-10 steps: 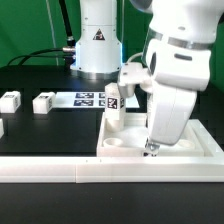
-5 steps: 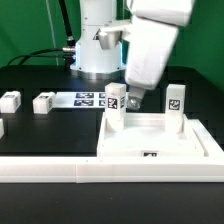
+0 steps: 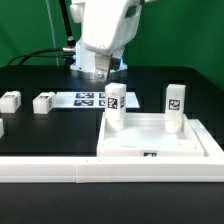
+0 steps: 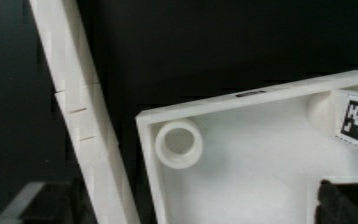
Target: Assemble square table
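Observation:
The white square tabletop [image 3: 132,150] lies at the front of the exterior view's right, rim up. Two white tagged legs stand upright in its far corners: one [image 3: 114,106] toward the exterior view's left and one [image 3: 174,109] toward its right. My gripper [image 3: 104,72] hangs open and empty above and behind the left-standing leg. In the wrist view the gripper [image 4: 194,208] looks down on the tabletop's corner [image 4: 247,170], with an empty corner hole [image 4: 179,145] and a tagged leg [image 4: 354,116]. The dark fingertips [image 4: 34,203] are wide apart.
Two loose leg blocks [image 3: 43,101] [image 3: 10,100] lie at the exterior view's left, and another shows at the left edge [image 3: 1,128]. The marker board [image 3: 88,98] lies behind the tabletop. The long white border rail [image 3: 50,171] [image 4: 78,110] runs along the front.
The arm has risen from the tabletop's front and swung toward the exterior view's left. The leg at the right corner, hidden by the arm before, now stands in view.

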You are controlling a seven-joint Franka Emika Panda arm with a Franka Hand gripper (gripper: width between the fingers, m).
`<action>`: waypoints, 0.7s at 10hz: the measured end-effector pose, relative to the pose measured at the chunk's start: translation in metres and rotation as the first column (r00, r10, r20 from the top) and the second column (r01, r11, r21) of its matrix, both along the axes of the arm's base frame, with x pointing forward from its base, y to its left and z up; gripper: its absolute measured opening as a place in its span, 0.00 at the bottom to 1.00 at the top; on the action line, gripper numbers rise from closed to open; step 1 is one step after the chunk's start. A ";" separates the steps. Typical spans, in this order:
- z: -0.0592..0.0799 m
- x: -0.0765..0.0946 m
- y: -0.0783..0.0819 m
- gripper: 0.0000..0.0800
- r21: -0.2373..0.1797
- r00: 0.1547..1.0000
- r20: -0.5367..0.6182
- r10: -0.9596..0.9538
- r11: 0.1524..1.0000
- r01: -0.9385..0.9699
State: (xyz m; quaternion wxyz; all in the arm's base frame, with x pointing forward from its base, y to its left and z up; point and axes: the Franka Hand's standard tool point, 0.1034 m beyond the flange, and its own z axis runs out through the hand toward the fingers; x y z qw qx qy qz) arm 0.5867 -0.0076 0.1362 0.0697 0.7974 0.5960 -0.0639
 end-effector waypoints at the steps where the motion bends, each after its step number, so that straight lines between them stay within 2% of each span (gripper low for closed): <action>1: 0.000 0.000 0.000 0.81 -0.001 0.998 0.012 -0.065 0.998 0.065; 2: -0.002 -0.001 -0.002 0.81 -0.002 0.993 0.020 -0.120 0.993 0.120; 4: -0.014 -0.012 -0.013 0.81 0.004 0.914 0.072 -0.400 0.916 0.401; 6: -0.020 -0.022 -0.025 0.81 0.000 0.824 0.086 -0.560 0.827 0.562; 7: -0.014 -0.020 -0.033 0.81 -0.011 0.769 0.090 -0.633 0.772 0.636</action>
